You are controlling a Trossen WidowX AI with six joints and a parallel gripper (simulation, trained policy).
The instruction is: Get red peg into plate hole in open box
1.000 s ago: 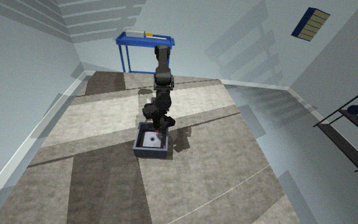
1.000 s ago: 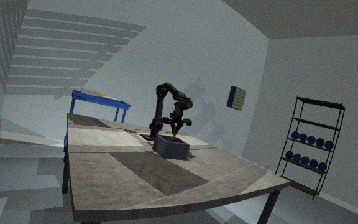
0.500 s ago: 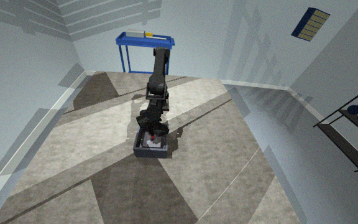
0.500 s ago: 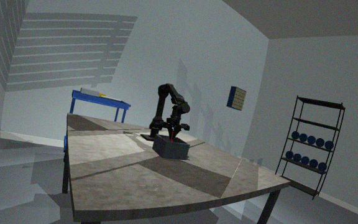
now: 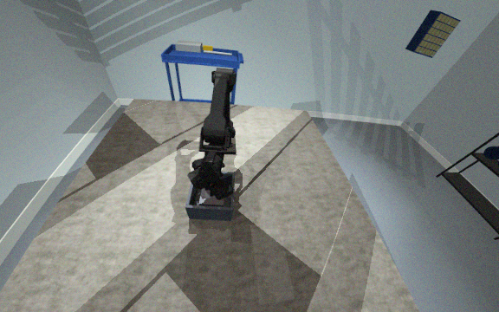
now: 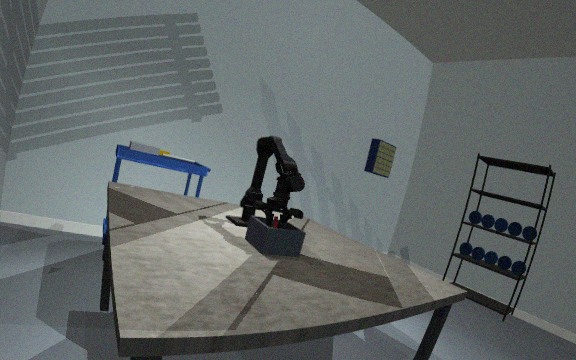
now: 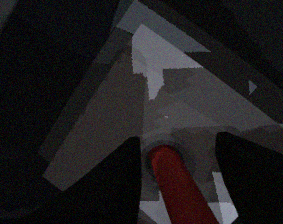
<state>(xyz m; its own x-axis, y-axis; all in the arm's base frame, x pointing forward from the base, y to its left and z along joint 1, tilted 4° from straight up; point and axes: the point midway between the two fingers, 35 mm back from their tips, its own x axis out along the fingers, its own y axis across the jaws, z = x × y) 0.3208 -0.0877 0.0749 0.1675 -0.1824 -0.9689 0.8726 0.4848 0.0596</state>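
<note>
1. Top view: the arm [image 5: 220, 100] [image 6: 260, 172] bends down over the open box [image 5: 210, 212] [image 6: 274, 242] [image 7: 159, 24], so reaching in looks done. The gripper [image 5: 215, 184] [image 6: 276, 216] [image 7: 178, 144] covers much of the inside; I get only a scrap of the plate [image 5: 206, 199] [image 7: 182, 100], and neither peg nor hole.
2. Exterior view: from across the room I can pick out the red peg [image 6: 276, 222] [image 7: 181, 185] upright, or nearly so, between the fingers and inside the box. The near wall cuts off its lower end, so its depth is hidden.
3. Wrist view: the peg's lower end meets the dark ring of the hole [image 7: 186, 154] and seems to have entered it. The fingers stand apart with a gap on either side of the peg, so I'd call it let go. What's left, I'd judge, is making sure it is fully down, then backing out. Heavy shadow and the cut-off upper end keep me from telling whether it's seated.
</note>
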